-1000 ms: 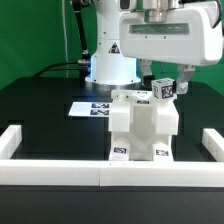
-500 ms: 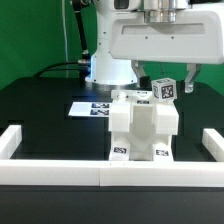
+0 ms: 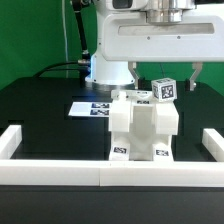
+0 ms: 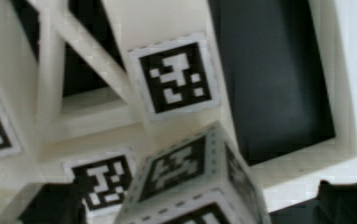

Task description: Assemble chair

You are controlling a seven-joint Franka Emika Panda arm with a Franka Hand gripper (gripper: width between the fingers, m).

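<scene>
Jaws stand wide apart, holding nothing. Small tagged block (image 3: 163, 90) sits between and just below them, touching neither, resting on top of the partly built chair (image 3: 143, 128). Chair stands on the black tabletop (image 3: 40, 104) below the jaws.

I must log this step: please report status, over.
Gripper open, astride small tagged block, not gripping. Chair partly built, standing. Nothing in the way.

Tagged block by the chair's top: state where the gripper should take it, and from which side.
Probably its two flat upright sides, from straight above: the tagged block has a free top, the chair body sits close beside it, and the open gripper hangs overhead.
</scene>
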